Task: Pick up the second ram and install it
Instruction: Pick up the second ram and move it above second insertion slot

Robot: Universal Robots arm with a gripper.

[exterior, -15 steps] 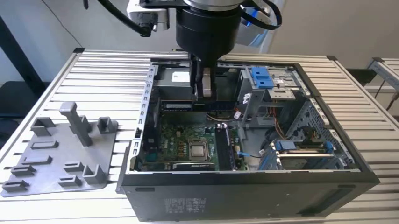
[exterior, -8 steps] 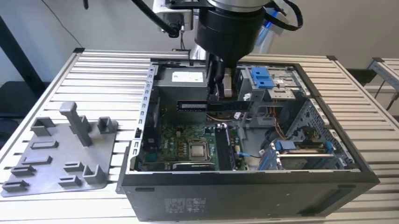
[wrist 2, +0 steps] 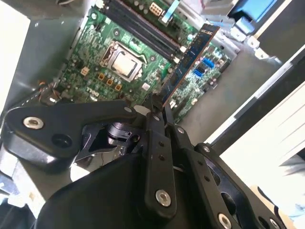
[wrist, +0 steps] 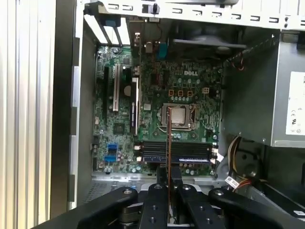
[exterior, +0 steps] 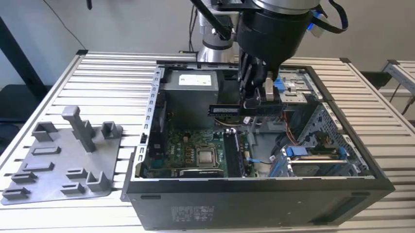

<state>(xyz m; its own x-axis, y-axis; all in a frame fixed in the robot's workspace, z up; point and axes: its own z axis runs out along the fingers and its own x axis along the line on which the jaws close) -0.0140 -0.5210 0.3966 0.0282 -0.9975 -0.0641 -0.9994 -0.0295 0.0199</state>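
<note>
**A:** What has the end effector [exterior: 250, 103] got?

**B:** Its fingers [wrist 2: 153, 125] are closed tight on the middle of the second ram [exterior: 226, 109]. The rest of the strip sticks out free.

**A:** Which way does it lie?

**B:** In the exterior view its long axis is roughly level. It runs from the fingers toward the exterior view's left and right, and the strip stands on its long edge with a flat face to that camera. In the second wrist view the second ram [wrist 2: 191, 58] slants away from the end effector [wrist 2: 157, 108] over the motherboard [wrist 2: 102, 45].

**A:** Where is it in relation to the case?

**B:** It hangs in the air inside the open top of the computer case [exterior: 259, 196], above the motherboard [exterior: 184, 150] and touching nothing there. In the first wrist view it shows edge-on as 1 thin line [wrist: 169, 136] crossing the memory slots [wrist: 186, 151] and reaching the processor socket [wrist: 180, 117].

**A:** Anything beside the case?

**B:** A grey tray [exterior: 55, 167] with upright posts lies on the slatted table [exterior: 110, 77], toward the exterior view's left.
</note>
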